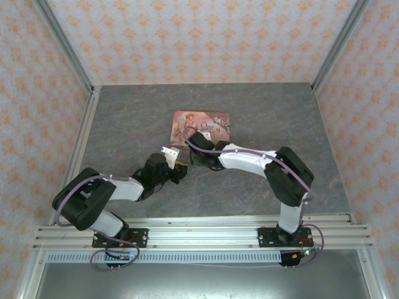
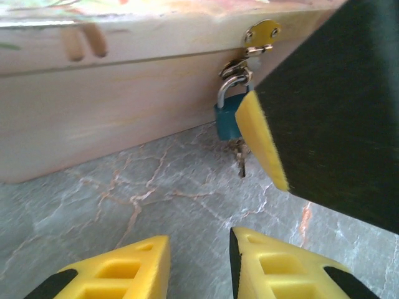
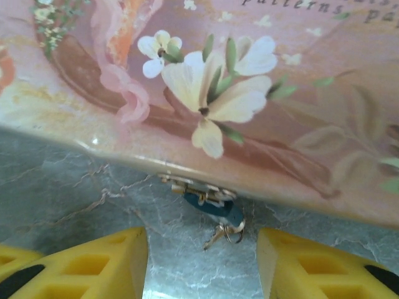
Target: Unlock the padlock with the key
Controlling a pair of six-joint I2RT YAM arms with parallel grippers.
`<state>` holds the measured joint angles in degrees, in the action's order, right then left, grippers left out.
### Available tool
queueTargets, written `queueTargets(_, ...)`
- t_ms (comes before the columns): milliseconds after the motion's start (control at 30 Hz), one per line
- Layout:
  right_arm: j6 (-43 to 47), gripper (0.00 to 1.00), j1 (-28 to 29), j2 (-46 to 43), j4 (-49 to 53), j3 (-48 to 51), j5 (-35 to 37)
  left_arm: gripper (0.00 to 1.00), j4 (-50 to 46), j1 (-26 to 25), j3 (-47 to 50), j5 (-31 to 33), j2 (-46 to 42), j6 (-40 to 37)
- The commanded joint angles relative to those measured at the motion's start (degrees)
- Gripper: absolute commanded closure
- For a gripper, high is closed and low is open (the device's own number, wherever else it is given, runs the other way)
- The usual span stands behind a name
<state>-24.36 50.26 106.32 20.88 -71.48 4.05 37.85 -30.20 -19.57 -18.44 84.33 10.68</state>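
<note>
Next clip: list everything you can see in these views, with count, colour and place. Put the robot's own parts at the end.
tin: one, pink with a flower print, mid-table, just beyond both grippers
hasp: one, gold, on the tin's front wall
padlock: one, blue with a metal shackle, hanging from the hasp
key: one, silvery, hanging just under the padlock, apparently in it
table: one, grey marbled
walls: three, pale with an orange pattern, around the table
left gripper: one, yellow fingers, open, facing the padlock
right gripper: one, yellow fingers, open, above the padlock and key, holding nothing
</note>
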Motion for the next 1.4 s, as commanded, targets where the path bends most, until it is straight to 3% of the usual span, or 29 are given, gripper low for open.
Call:
queueTargets(0,-0.8,0.5,0.98,2.91,5.46,-3.46,5.95,0.67,-3.74,0.87,1.75,3.4,-3.43,-0.17)
queueTargets(300,-3.17,0.51,1.27,8.11,10.08,-7.92,11.03,0.66,-5.83,1.26,4.18,3.94,-8.86,0.04)
queueTargets(800,-4.25,0.52,2.36,12.19,11.71,-12.11,14.98,0.66,-5.72,1.24,4.81,2.88,-9.97,-0.22)
queueTargets(1167,-2.69,0.69,3.13,11.7,10.6,-11.92,16.74,0.66,-5.93,1.21,5.25,2.53,-10.84,-0.31)
queueTargets(1367,0.35,0.83,3.12,8.9,9.01,-10.39,14.17,0.65,-6.3,1.23,5.25,2.53,-11.07,-0.22)
